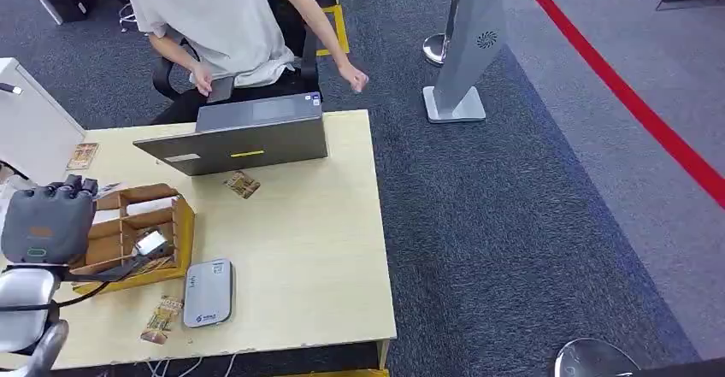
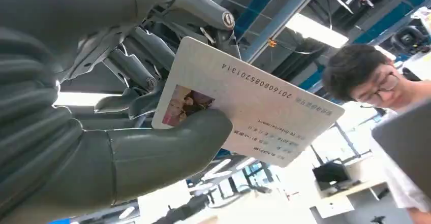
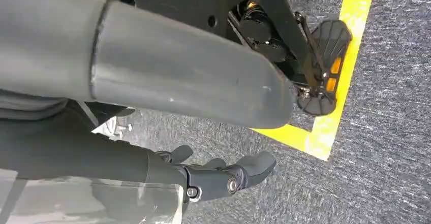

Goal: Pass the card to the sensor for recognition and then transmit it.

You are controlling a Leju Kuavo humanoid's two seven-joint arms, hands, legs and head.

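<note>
My left hand (image 2: 101,148) pinches a white ID card (image 2: 249,107) between the thumb and the darker fingers (image 2: 137,66); the card bears a small photo and printed lines. From the head view, the left hand (image 1: 47,223) hovers at the table's left edge, just left of a wooden card box (image 1: 137,236). The sensor (image 1: 208,291), a flat grey-white reader, lies on the table in front of the box, to the right of my hand. My right hand (image 3: 152,82) hangs beside my body over the carpet and holds nothing, its fingers (image 3: 223,176) loosely apart.
A grey laptop (image 1: 248,133) stands at the table's far side, with a seated person (image 1: 222,18) behind it. Loose cards lie near the laptop (image 1: 243,185), by the sensor (image 1: 162,319) and at the far left (image 1: 82,155). Carpet and a grey stand (image 1: 466,52) lie right.
</note>
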